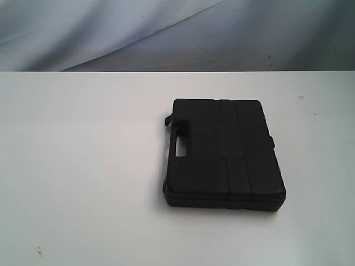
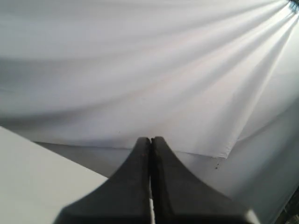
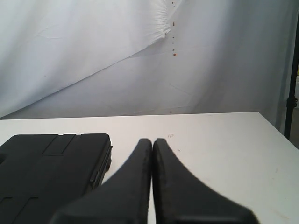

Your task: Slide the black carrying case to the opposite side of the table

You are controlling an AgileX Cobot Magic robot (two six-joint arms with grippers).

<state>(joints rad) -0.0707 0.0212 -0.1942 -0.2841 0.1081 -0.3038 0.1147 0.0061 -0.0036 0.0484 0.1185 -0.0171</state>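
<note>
The black carrying case (image 1: 222, 152) lies flat and closed on the white table (image 1: 83, 166), a little right of the middle, its handle side facing left. The right wrist view shows the same case (image 3: 46, 168) beside my right gripper (image 3: 152, 140), which is shut and empty, with a strip of bare table (image 3: 224, 149) between them. My left gripper (image 2: 150, 139) is shut with nothing in it, over the table's edge (image 2: 32, 177), facing the cloth backdrop. Neither gripper shows in the exterior view.
A pale draped cloth (image 1: 166, 33) hangs behind the table's far edge. A dark stand (image 3: 292, 93) rises past the table's corner in the right wrist view. Tiny specks (image 1: 39, 252) mark the tabletop at the near left.
</note>
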